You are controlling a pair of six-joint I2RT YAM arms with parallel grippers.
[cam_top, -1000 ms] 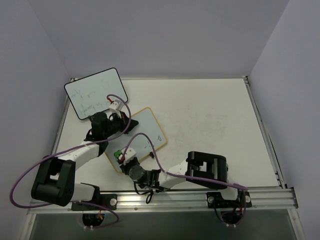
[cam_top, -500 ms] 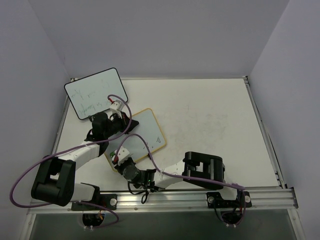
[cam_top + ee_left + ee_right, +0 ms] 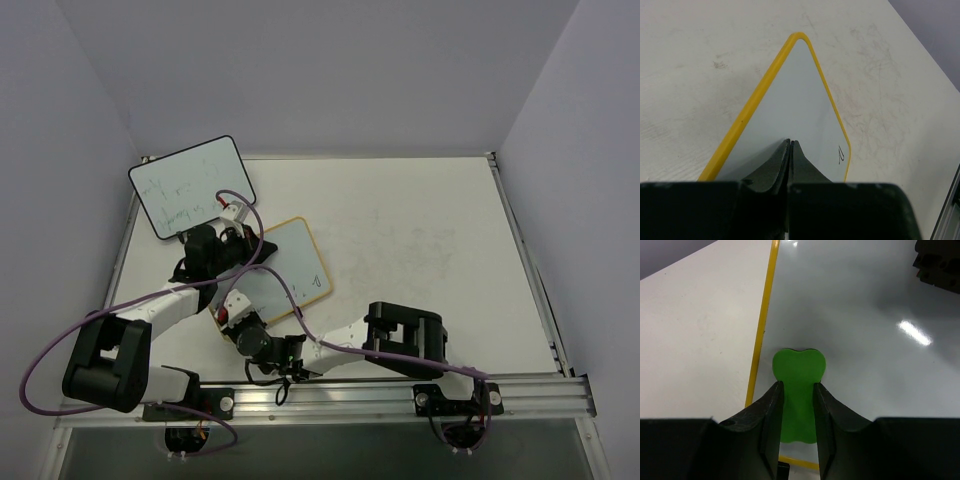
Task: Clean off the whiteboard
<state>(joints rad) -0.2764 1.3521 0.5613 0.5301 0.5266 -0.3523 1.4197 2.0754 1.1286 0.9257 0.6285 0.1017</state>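
The whiteboard with its yellow frame lies flat and skewed at centre-left of the table. It is mostly wiped, with one small black mark near its right corner. My left gripper is shut and empty, its tips resting on the board's far-left part. My right gripper is shut on a green eraser and presses it on the board near its lower-left corner, next to the yellow edge.
A black-framed whiteboard with faint scribbles leans at the back left. Purple cables loop over both arms. The table is scuffed white, with a metal rail at the near edge and walls on three sides.
My right gripper has slid the eraser left along the board's near edge toward its lower-left corner. The left gripper has stayed on the board.
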